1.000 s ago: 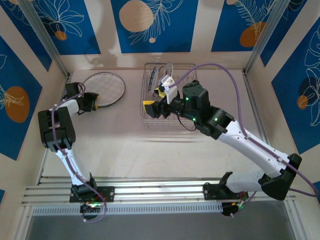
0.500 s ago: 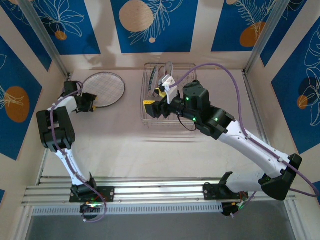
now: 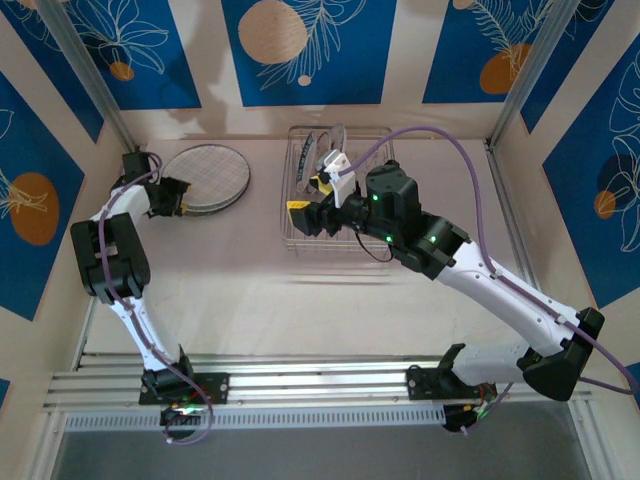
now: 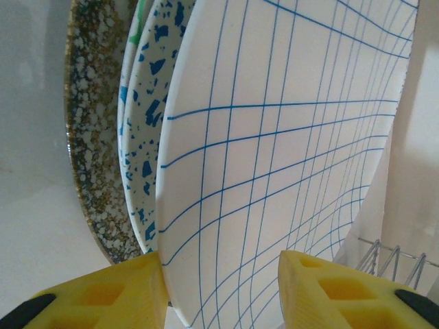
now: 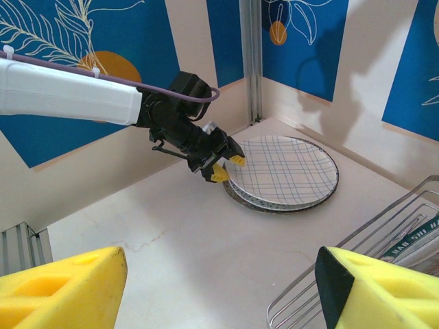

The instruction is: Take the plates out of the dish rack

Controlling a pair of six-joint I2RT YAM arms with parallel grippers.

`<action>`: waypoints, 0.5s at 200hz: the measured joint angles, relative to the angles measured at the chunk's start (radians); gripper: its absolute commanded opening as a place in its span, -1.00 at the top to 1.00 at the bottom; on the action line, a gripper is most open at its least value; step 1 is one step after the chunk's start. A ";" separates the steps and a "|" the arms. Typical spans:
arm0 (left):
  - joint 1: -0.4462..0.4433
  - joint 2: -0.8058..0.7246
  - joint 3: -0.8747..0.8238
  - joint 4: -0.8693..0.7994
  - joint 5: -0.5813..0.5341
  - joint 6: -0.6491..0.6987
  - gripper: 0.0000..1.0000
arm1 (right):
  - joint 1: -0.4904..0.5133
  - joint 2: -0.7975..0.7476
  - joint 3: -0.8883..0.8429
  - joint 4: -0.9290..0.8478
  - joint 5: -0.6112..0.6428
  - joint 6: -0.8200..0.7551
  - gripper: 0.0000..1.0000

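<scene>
Beige tabletop, blue-patterned walls: your silver wire dish rack [image 3: 365, 130] at upper centre holds upright plates [image 3: 318, 145] on edge in its upper-left corner. At upper left a stack of round ceramic plates [image 3: 215, 172] lies flat, the white blue-gridded plate [image 4: 288, 137] on top, face up. Your left gripper [image 5: 228, 167] straddles that plate's rim, but you cannot tell if it is clamped. Your right gripper [image 5: 221, 274] is spread wide, holding nothing.
</scene>
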 measured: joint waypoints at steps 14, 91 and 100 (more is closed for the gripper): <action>0.000 0.003 0.000 -0.006 0.000 0.002 0.11 | 0.000 0.000 0.000 0.000 0.000 0.000 -0.48; 0.000 0.010 0.000 -0.016 0.000 0.023 0.10 | 0.000 0.000 0.000 0.000 0.001 0.000 -0.48; 0.000 0.010 0.000 -0.016 0.000 0.023 0.10 | 0.000 0.000 0.000 0.000 0.004 0.000 -0.48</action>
